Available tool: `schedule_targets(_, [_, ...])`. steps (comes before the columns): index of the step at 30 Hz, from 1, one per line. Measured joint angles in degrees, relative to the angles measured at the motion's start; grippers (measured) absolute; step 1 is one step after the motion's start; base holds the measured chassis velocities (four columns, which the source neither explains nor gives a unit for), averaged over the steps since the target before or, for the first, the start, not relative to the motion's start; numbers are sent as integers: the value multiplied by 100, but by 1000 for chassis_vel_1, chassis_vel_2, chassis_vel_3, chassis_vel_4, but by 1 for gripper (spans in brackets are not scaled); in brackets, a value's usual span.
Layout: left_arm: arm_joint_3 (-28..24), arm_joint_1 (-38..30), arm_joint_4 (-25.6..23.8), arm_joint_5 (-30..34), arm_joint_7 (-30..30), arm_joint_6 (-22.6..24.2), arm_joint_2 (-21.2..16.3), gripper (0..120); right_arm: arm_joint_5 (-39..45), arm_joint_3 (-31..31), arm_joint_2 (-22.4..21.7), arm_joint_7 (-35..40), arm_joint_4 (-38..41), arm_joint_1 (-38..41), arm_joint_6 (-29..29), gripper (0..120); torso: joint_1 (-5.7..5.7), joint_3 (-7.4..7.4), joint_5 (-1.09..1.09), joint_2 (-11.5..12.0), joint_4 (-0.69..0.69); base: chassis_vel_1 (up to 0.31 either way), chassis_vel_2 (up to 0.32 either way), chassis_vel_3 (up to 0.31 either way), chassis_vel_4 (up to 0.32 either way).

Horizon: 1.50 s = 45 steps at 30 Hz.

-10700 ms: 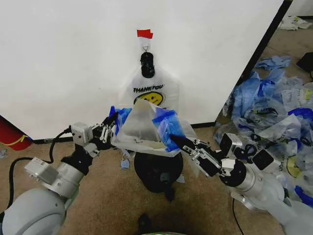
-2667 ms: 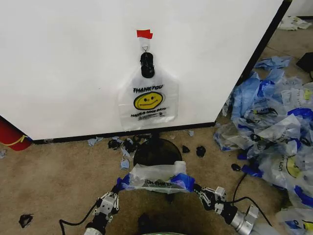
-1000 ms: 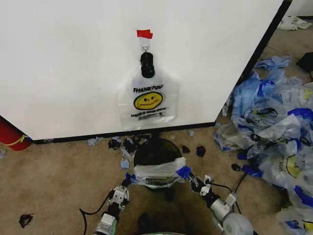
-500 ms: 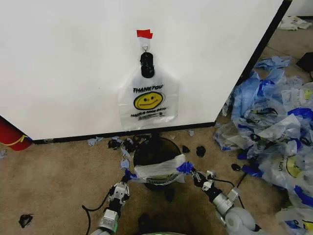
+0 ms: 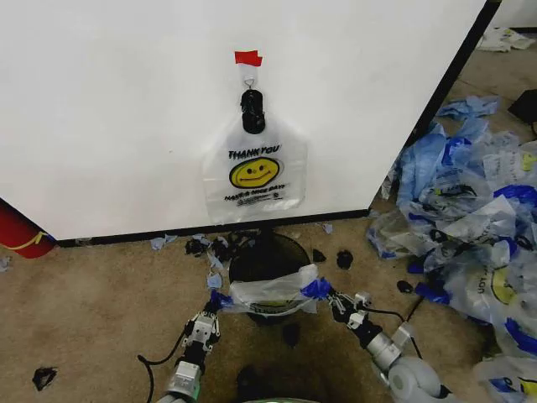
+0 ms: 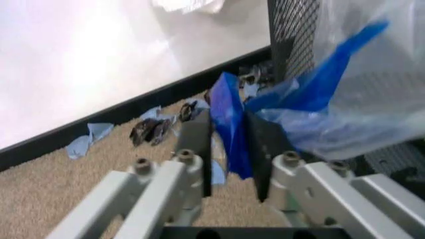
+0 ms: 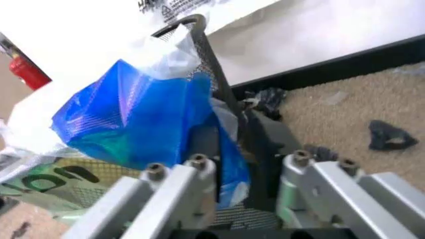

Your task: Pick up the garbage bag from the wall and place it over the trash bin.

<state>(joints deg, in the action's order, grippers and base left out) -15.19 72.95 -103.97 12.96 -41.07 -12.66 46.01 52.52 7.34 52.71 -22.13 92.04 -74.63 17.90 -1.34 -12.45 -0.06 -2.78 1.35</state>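
Far left, against the wall (image 5: 109, 109), stands a red cylinder (image 5: 18, 228) with a yellow band, on the carpet floor (image 5: 92, 294). The wall is white with a black baseboard (image 5: 126, 236).

The left tool (image 5: 207, 309) is low, at the left side of the trash bin (image 5: 267, 252). In the left wrist view the left tool (image 6: 229, 149) is opening to release a blue-edged handle of the garbage bag (image 6: 359, 109); the blue film runs between the two dark pads (image 6: 196, 144) and out toward the bin's mesh wall.

At centre, the garbage bag (image 5: 270, 294) is stretched across the near side of the trash bin's rim, between both tools, with a blue handle at each end. The bin is a round black mesh wastebasket standing on the floor just in front of the baseboard. Above it, a second bag (image 5: 254, 168) with a yellow smiley face and "THANK YOU" print hangs on the wall from a metal hook (image 5: 249, 81), below a red tape strip (image 5: 247, 58). Small dark and blue scraps (image 5: 205, 246) lie on the floor around the bin.

The right tool (image 5: 328, 298) is at the right side of the bin. In the right wrist view the right tool (image 7: 232, 144) is opening to release the other blue handle of the garbage bag (image 7: 133, 119), beside the bin's rim (image 7: 206, 45).

Far right, a pile of blue and whitish plastic bags (image 5: 470, 201) covers the floor.
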Motion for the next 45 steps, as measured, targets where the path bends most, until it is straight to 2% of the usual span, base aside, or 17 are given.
schedule_targets(2, [0, 0, -36, -16, 2, 5, 11, 31, -120, 40, -5, 160, 3, -14, -9, 28, 0, 0, 1, 0, 0, 0, 0, 0, 0])
schedule_targets(3, [0, 0, -36, -16, 2, 5, 11, 31, -120, 40, -5, 160, 3, -14, -9, 28, 0, 0, 1, 0, 0, 0, 0, 0, 0])
schedule_targets(8, [193, 235, -236, -129, -2, 34, -11, 53, -348, 216, -38, 391, 49, -158, 13, 50, 0, 0, 2, 0, 0, 0, 0, 0, 0])
schedule_targets(13, [441, 515, -425, -213, -5, 29, -116, 70, -644, 488, -135, 72, 172, -371, 81, 65, 0, 0, 2, 0, -1, 0, 0, 0, 0])
schedule_targets(18, [645, 743, -633, -295, 7, -15, -198, 90, -1228, 917, -290, -276, 279, -636, 239, 87, 0, 1, 0, 0, 0, 0, 0, 0, 0])
schedule_targets(19, [645, 743, -633, -295, 7, -15, -198, 90, -1228, 917, -290, -276, 279, -636, 239, 87, 0, 1, 0, 0, 0, 0, 0, 0, 0])
schedule_targets(22, [836, 901, -824, -333, 17, -37, -272, 99, -1307, 1162, -392, -700, 305, -757, 448, 98, 0, 1, 1, 0, 1, 0, 0, 0, 0])
schedule_targets(29, [1274, 1349, -1225, -334, 26, -85, -411, 100, -877, 1455, -520, -1635, 427, -758, 705, 100, 0, 1, 0, 0, -1, 0, 0, 0, 0])
schedule_targets(33, [1589, 1585, -1548, -311, 27, -85, -483, 100, -522, 1507, -589, -1774, 556, -671, 744, 100, 0, 0, 1, 0, -2, 0, 0, 0, 0])
schedule_targets(36, [1818, 1405, -1923, 62, 201, -30, -699, 100, 52, 1683, -598, -1524, 898, -631, 713, 100, 0, 0, 1, 0, -4, 0, 0, 0, 0])
schedule_targets(39, [1962, 916, -2184, 682, 481, 37, -1030, 100, 296, 1888, -633, -939, 1288, -582, 649, 100, 0, 0, -5, 0, 9, 0, 0, 0, 0])
schedule_targets(41, [2164, 883, -2328, 882, 579, 73, -1121, 100, 338, 1848, -668, -753, 1348, -435, 611, 100, 0, -1, -5, 0, 9, 0, 0, 0, 0])
schedule_targets(42, [2401, 896, -2474, 1071, 668, 90, -1210, 100, 349, 1785, -690, -578, 1397, -228, 559, 100, 0, 0, 5, 0, 4, 0, 0, 0, 0])
schedule_targets(43, [2539, 852, -2559, 1291, 766, 96, -1315, 100, 343, 1783, -701, -453, 1468, -90, 519, 100, 0, 0, 12, 0, -11, 0, 0, 0, 0])
schedule_targets(44, [2565, 741, -2582, 1500, 889, 112, -1422, 100, 302, 1852, -704, -365, 1553, -54, 510, 100, 0, -1, 12, 1, -13, 0, 0, 0, 0])
schedule_targets(45, [2518, 541, -2590, 1758, 1046, 138, -1552, 100, 183, 2011, -696, -245, 1675, -104, 521, 100, -1, -1, -8, 1, -7, 0, 0, 0, 0])
